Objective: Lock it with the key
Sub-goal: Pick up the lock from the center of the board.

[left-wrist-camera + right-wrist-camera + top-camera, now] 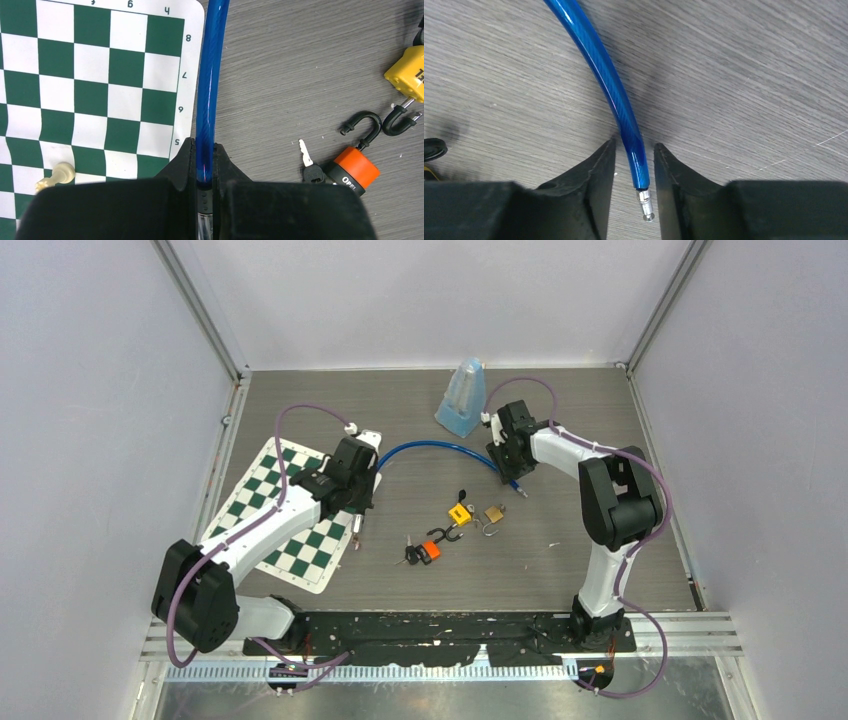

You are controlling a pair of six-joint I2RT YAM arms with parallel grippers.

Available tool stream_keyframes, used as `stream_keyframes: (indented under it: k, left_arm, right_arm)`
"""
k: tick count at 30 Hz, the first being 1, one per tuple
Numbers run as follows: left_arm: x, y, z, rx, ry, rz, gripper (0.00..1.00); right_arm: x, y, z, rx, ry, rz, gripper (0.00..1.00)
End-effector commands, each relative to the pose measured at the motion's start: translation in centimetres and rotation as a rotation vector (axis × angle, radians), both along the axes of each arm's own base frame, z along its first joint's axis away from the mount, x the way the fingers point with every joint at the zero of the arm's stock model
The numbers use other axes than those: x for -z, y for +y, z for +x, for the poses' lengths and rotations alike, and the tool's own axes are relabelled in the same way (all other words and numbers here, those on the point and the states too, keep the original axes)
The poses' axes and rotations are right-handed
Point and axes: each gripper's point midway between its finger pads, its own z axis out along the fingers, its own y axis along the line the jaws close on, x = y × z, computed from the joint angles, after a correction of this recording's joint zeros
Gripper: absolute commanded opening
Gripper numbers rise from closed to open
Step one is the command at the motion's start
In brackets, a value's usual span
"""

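Carrying everything: grey wood-grain table (580, 420). A green-and-white chess mat (100, 75) lies flat on it, to the left of the left tool (204, 150). (K.)

State of that tool? (M.)

Clenched on the blue cable (207, 75). The cable runs straight out ahead from between its fingers (181, 162), along the mat's edge. (K.)

And the right tool (634, 143)? (M.)

Released. Its fingers (596, 170) stand off the cable, one on each side, with a small gap either way. The cable's other end lies between them on the table, and its bare metal pin (646, 205) sits back from the fingertips toward the wrist. (K.)

Remaining items? (M.)

A blue-and-clear pyramid case (461, 398) stands upright near the right tool. Three locks lie between the two tools: yellow padlock (459, 514), brass padlock (494, 512) and orange padlock (355, 172), the orange one with its black shackle open. One key (311, 167), black head and silver blade, lies just beside the orange padlock, to the right of the left tool. A cream pawn (56, 176) sits on the mat, left of the left tool. (K.)
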Motion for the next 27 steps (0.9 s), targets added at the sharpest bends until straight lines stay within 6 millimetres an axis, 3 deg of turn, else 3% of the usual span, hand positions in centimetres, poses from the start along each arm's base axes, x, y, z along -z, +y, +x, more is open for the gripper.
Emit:
stream_keyframes:
  k: [1,5,10,16,19,20,21,22,23,27]
  left_arm:
    - [-2.2,-1.4,1.4,0.02,-0.056,-0.061,0.0]
    - [-2.3,-1.3,1.2,0.011,-0.056,-0.063,0.0]
    - [-3.1,-1.4,1.0,-0.007,-0.055,-0.092,0.0]
    - [-5.2,-2.1,0.7,-0.001,-0.076,-0.155,0.0]
    - [-6.8,-2.0,0.5,-0.001,-0.105,-0.182,0.0]
    - [-7.4,-2.1,0.5,0.0,-0.119,-0.191,0.0]
    - [-8.1,-2.0,0.5,0.0,-0.135,-0.202,0.0]
    - [-9.0,-2.0,0.5,-0.001,-0.152,-0.213,0.0]
    - [-9.8,-2.0,0.5,-0.002,-0.172,-0.225,0.0]
    - [-14.0,-2.2,0.3,-0.01,-0.257,-0.313,0.0]
  right_arm:
    - [-0.7,0.8,0.8,0.017,-0.006,0.027,0.25]
    - [-1.1,1.1,0.9,0.031,-0.015,0.045,0.07]
    - [-4.0,1.7,1.7,0.082,-0.101,0.099,0.05]
    - [-10.9,3.9,1.4,0.13,-0.302,0.175,0.05]
    - [-14.7,4.8,0.1,0.144,-0.429,0.196,0.05]
    - [-16.7,4.6,-0.1,0.161,-0.498,0.207,0.05]
    - [-17.0,4.9,-0.7,0.163,-0.515,0.209,0.05]
    - [-19.1,4.7,-1.0,0.182,-0.581,0.228,0.05]
    - [-19.5,4.4,-1.3,0.195,-0.6,0.231,0.05]
    - [-25.5,3.3,-2.5,0.256,-0.758,0.339,0.05]
